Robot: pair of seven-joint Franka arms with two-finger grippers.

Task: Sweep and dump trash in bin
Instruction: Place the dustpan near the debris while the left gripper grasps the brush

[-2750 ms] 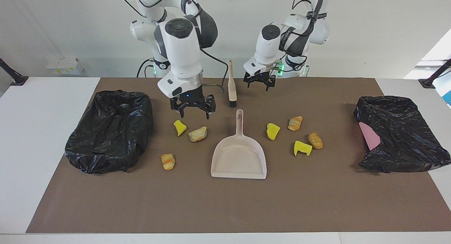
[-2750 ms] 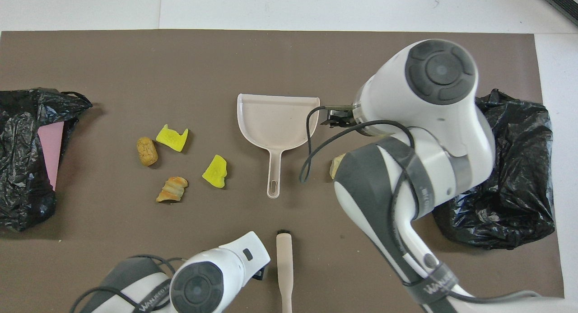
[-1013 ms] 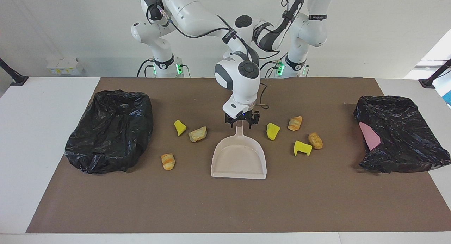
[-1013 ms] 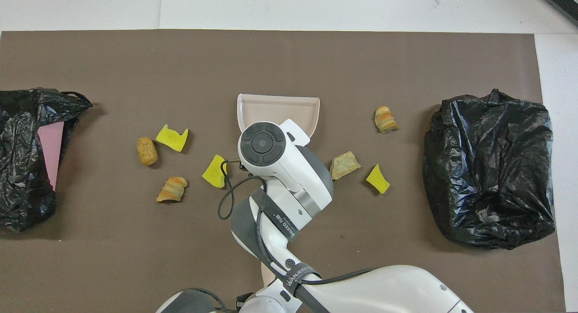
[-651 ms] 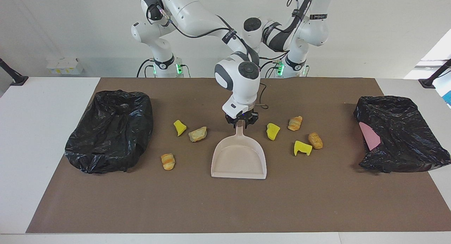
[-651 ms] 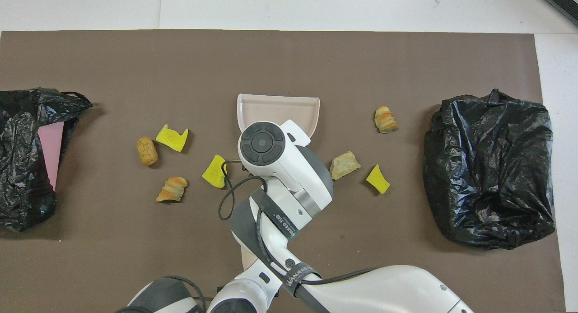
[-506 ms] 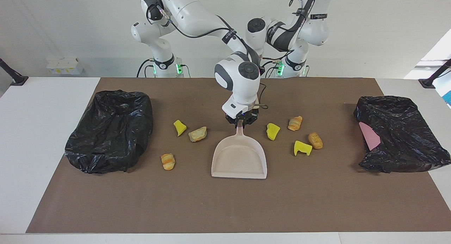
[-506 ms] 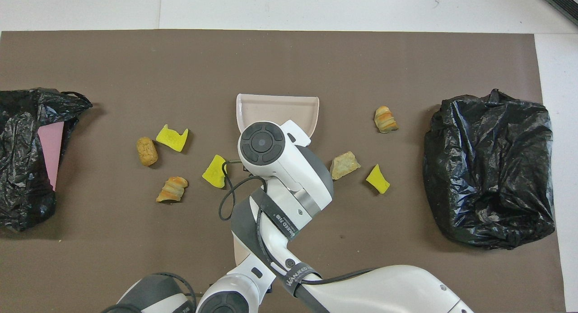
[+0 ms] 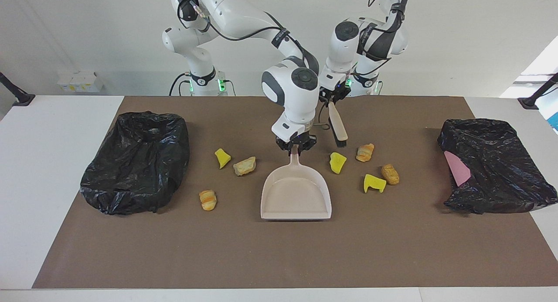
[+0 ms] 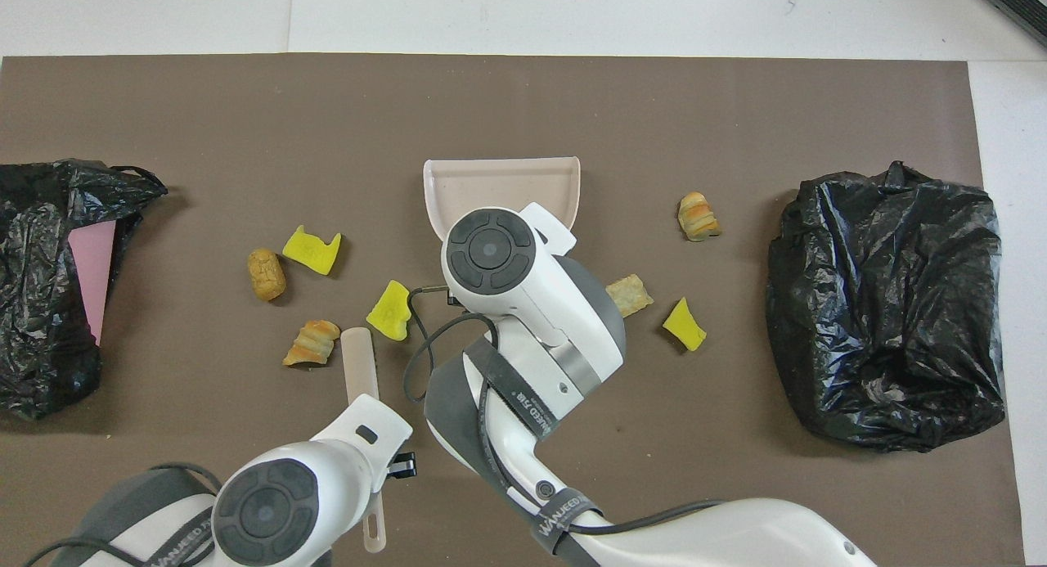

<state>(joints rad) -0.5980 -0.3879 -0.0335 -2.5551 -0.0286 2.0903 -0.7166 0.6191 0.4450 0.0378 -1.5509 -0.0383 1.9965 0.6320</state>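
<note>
A: Tools first. What does each arm have?

B: The right gripper (image 9: 297,147) is pinched tight on the handle end of the dustpan (image 9: 296,193), a smooth beige plastic scoop with a flat floor and low walls; its open lip faces away from the robots. The left gripper (image 9: 330,97) is clamped on the brush (image 9: 338,125), a beige handle ending in short black bristles, hanging tilted over the mat (image 9: 279,258) near the bread and sponge pieces at the left arm's end.

A: Trash count?

B: Seven pieces, all loose on the mat, none in the pan. Three yellow sponge chunks: one (image 9: 222,157), porous and jagged, toward the right arm's end; two (image 9: 337,162) (image 9: 374,183) toward the left arm's. Four golden-brown bread lumps: (image 9: 244,166) and a ridged one (image 9: 208,199) on the right arm's side, (image 9: 365,152) and an oval, crackled one (image 9: 390,174) on the left arm's.

A: Bins?

B: Two, each lined with crinkled glossy black plastic, one at each end: (image 9: 136,162) and (image 9: 495,167). The second has a flat pink sheet (image 9: 457,167) at its mouth.
</note>
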